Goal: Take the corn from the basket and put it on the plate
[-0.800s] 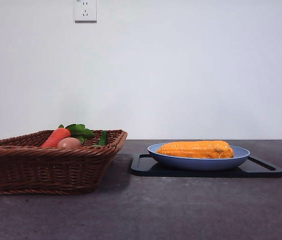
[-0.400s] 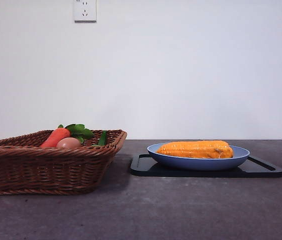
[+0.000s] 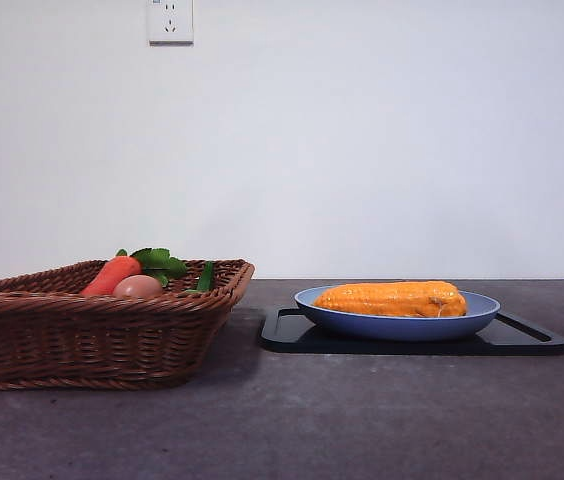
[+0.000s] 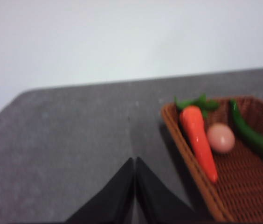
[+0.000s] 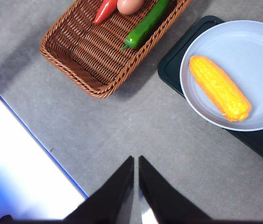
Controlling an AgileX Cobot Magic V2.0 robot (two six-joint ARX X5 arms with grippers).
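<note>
left hand (image 4: 134, 163) closed and empty over desk (image 4: 75, 140) beside basket (image 4: 243, 182), right hand (image 5: 135, 161) closed, empty, high above, corn (image 3: 392, 298) lying on plate (image 3: 397, 322)

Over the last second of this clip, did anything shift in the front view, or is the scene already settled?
Nothing visibly changed. The corn lies on the plate as before, the basket keeps its carrot and egg-shaped piece, and no arm enters the front view.
</note>
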